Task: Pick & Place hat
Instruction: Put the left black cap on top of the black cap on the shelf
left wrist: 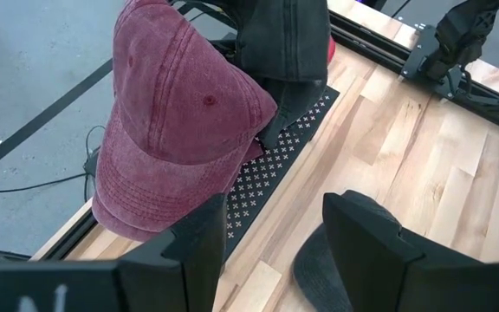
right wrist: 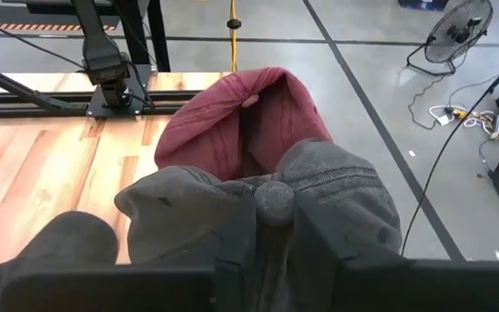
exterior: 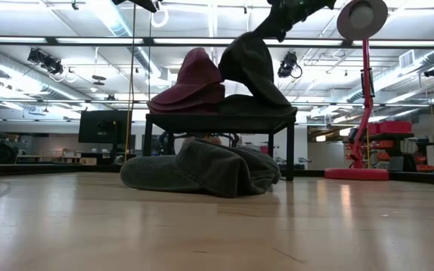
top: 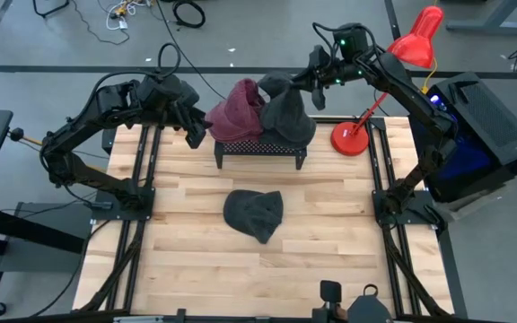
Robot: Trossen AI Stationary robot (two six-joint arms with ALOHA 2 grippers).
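Desk (top: 196,269) of pale wood planks carries everything, with a black frame along both long sides. Across its far part stands a low black rack (top: 258,150) with a perforated top, and to the right of that a red lamp (top: 352,136) whose shade leans out past the desk's edge. On the rack sit two caps side by side: a maroon cap (top: 237,111) on the left half and a dark grey cap (top: 287,112) on the right half, touching each other. A third hat, a grey brimmed cap (top: 253,214), lies flat on the desk in front of the rack, near the middle, well apart from both arms. The right gripper (top: 315,78) is above the rack's right end, its fingers pinched on the crown of the dark grey cap, pulling the fabric up into a peak while the cap's brim rests on the rack. The left gripper (top: 193,124) hangs just beside the maroon cap at the rack's left end, fingers spread and holding nothing.
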